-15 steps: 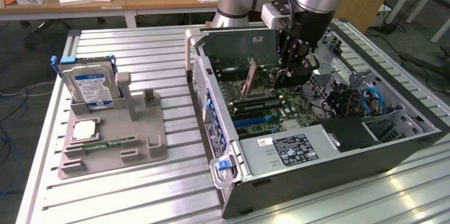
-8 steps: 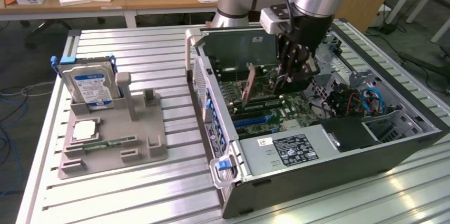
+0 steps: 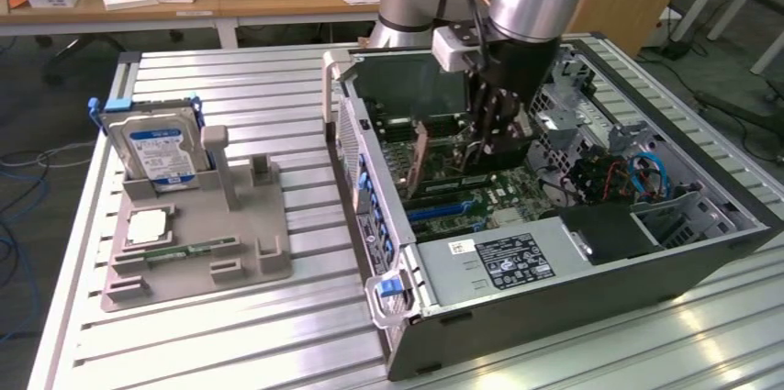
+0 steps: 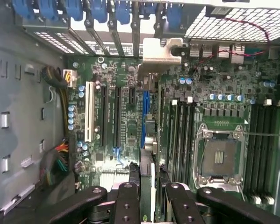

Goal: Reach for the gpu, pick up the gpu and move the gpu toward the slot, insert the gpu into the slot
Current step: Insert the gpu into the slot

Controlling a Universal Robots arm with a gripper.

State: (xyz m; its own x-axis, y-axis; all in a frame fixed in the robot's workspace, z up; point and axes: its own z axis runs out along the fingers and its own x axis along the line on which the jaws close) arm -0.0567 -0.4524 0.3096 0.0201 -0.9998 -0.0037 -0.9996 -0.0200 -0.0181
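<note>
My gripper [image 3: 497, 153] reaches down into the open computer case and is shut on the gpu [image 3: 423, 151], a thin brownish card held upright on its edge. In the wrist view the gpu [image 4: 147, 154] shows edge-on between the black fingers [image 4: 130, 186]. Its silver end bracket [image 4: 159, 52] points at the blue rear latches of the case. The gripper [image 4: 148, 175] holds the card just above the green motherboard, lined up along the long blue slot [image 4: 143, 114]. Part of that slot still shows beside the card's lower edge. I cannot tell whether the card touches the slot.
The case walls [image 3: 367, 161] close in around the arm. A power supply [image 3: 509, 261] lies at the near end and cables [image 3: 619, 179] at the exterior view's right. The CPU socket [image 4: 219, 156] and a white slot [image 4: 89, 112] flank the card. Outside, a hard drive [image 3: 160, 150] stands in a grey fixture [image 3: 196, 252].
</note>
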